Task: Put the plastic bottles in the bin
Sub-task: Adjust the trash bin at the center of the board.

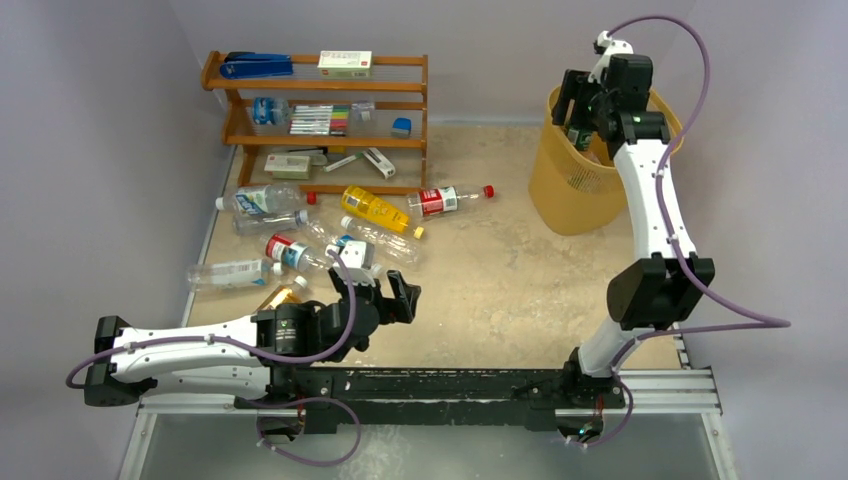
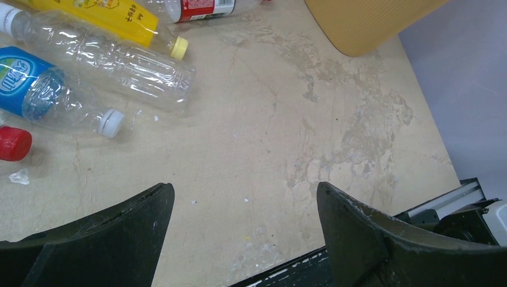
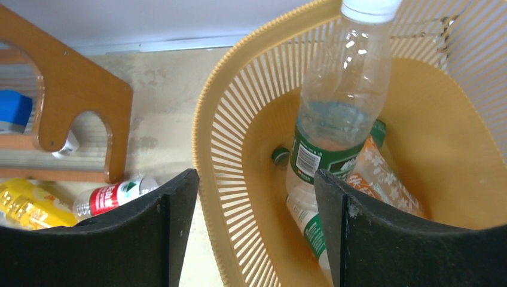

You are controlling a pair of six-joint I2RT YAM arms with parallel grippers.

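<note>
**Bin**: stands upright at the far right of the worktop, mouth up so bottles can be dropped in from above.
- Contents, from the right wrist view: one green-label bottle on end with its white cap up, leaning toward the far wall.
- An orange bottle is just right of it, and a second green-label bottle lies beneath.
- Anything deeper is hidden.

**Right arm**: raised, with its wrist over the left side of the bin's mouth. The right jaws are spread wide with nothing gripped. Judged to be a release pose, set high so the fingers clear the rim.

**Bottles outstanding**: a loose heap on the left of the worktop, in front of the rack.
- It includes a yellow bottle, a red-label bottle nearest the bin, and several clear ones.
- All lie on their sides and some touch.
- They look light and round, so likely to roll if nudged.

**Left arm**: low, reaching from the near left toward the heap. The left jaws are open and empty over bare worktop just beside the heap's near edge.
- A blue-label bottle and a clear bottle lie left of and beyond the jaws.
- Judged to be held apart ready to straddle a bottle, though none sits between them yet.

**Rack**: holds pens and small boxes, which are not task items.

**Status**: at least three bottles are binned and the greater part are still out.
</note>
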